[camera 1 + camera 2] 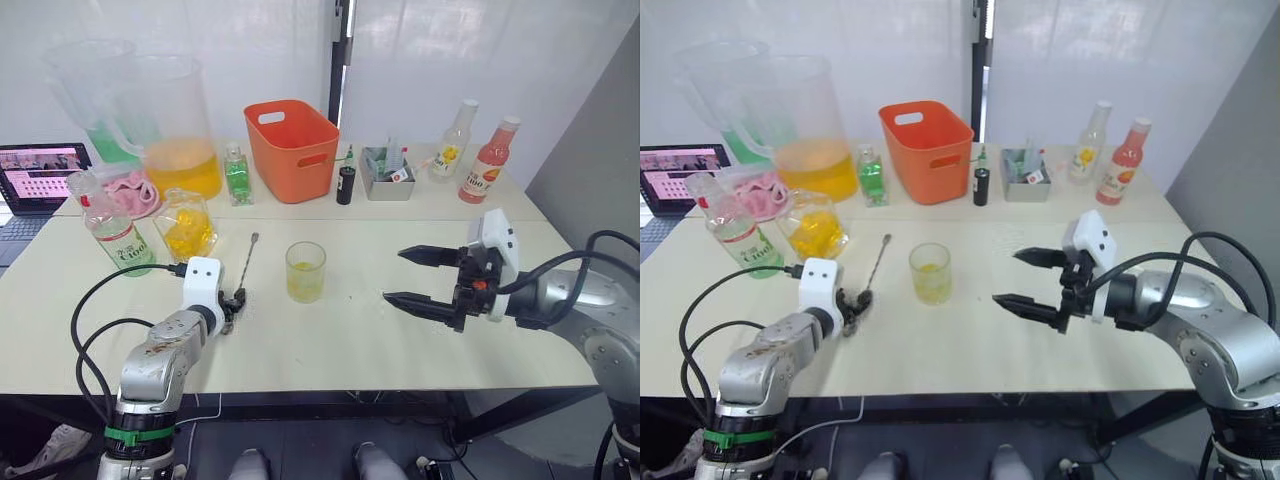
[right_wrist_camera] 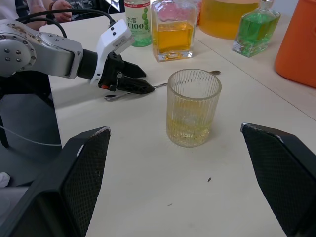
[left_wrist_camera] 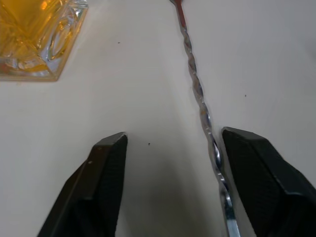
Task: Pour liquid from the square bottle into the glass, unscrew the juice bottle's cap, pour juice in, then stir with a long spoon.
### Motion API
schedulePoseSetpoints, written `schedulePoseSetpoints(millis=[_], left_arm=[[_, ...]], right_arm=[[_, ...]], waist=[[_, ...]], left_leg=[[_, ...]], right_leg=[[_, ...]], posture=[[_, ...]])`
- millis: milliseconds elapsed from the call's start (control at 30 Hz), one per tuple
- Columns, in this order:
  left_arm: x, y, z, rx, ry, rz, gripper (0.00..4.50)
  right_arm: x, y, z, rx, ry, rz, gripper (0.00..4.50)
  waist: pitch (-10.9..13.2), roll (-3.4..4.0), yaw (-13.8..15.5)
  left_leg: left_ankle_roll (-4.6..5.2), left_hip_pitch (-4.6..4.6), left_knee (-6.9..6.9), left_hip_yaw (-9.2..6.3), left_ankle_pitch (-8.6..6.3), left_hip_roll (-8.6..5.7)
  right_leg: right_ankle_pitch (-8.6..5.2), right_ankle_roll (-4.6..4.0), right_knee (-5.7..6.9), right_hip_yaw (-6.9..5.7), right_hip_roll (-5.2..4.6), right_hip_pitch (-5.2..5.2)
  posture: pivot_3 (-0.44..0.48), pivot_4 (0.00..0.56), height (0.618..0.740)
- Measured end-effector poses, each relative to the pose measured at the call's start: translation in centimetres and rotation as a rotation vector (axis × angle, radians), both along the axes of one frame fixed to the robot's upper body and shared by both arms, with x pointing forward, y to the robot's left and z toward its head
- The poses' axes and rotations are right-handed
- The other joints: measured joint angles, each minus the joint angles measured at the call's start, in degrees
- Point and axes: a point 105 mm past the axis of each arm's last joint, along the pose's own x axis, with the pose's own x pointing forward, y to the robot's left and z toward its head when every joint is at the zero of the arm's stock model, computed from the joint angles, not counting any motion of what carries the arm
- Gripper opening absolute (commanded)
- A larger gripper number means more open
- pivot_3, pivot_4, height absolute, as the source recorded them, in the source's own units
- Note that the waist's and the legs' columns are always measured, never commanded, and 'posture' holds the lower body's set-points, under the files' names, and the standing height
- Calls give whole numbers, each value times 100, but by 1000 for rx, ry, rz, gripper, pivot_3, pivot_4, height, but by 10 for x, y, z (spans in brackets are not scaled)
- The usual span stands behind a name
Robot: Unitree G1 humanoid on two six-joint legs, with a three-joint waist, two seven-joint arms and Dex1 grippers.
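Left fingers: the left gripper (image 3: 170,185) has its two black fingers apart, low over the table (image 1: 350,340), straddling the handle end of the long spoon (image 1: 246,259); the twisted shaft runs just inside one finger (image 3: 261,182); contact cannot be told.
Right fingers: the right gripper (image 1: 414,279) has its fingers spread wide, holding nothing, hovering above the table to the right of the glass (image 1: 305,271) and pointing toward it.
Glass: ribbed clear tumbler, upright near the table's middle, with a shallow layer of pale yellow liquid at the bottom.
Square bottle: the square bottle (image 1: 186,226) stands upright behind and to the left of the spoon, holding yellow-orange liquid in its lower part.
Juice bottle: the juice bottle (image 1: 113,228) stands at the table's left, just beside the square bottle, with its green-and-white label showing; its top is hard to make out.
Long spoon: lies flat on the table, between the square bottle and the glass, its bowl end pointing toward the back.
Pitcher: the large pitcher (image 1: 172,130) at the back left holds orange liquid in its lower third.
Small bottle: the small bottle (image 1: 237,176) beside the pitcher holds green liquid.
Orange bin (image 1: 293,148): stands at the back centre; contents cannot be seen.
Back right: a yellow-labelled bottle (image 1: 453,141) and a pink-liquid bottle (image 1: 488,162) stand upright side by side.
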Motion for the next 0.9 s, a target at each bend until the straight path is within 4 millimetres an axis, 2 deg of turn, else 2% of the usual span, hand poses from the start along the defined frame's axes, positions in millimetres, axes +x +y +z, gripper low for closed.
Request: schedulePoseSetpoints(millis=[233,433,667,900], left_arm=[[0,11,1,48,-20,-9,10],[-5,9,1,20,-50,-100,10],[-10,25,27,77,-119,-239,10],[-35,32,21,142,-44,-497,10]], right_arm=[[1,-3,-2,-20,-6,-11,4500],[6,-7,-5,-37,-20,-38,4500],[7,-1,-10,-22,-12,-22,4500],[8,0,-12,-23,-10,-24,4500]], waist=[[0,0,9],[0,-1,-6],[2,-2,-34],[3,-2,-33]], left_leg=[[-1,0,0,0,-1,0],[-1,-2,-3,0,-1,0],[-2,-3,-10,0,-1,0],[-5,-5,-15,0,-3,1]], right_leg=[[0,0,-1,0,0,0],[-1,-1,0,0,0,-6],[-3,-5,-1,0,0,-12],[-7,-12,-6,0,-1,-17]], posture=[[0,150,717],[0,150,717],[0,150,717],[0,150,717]])
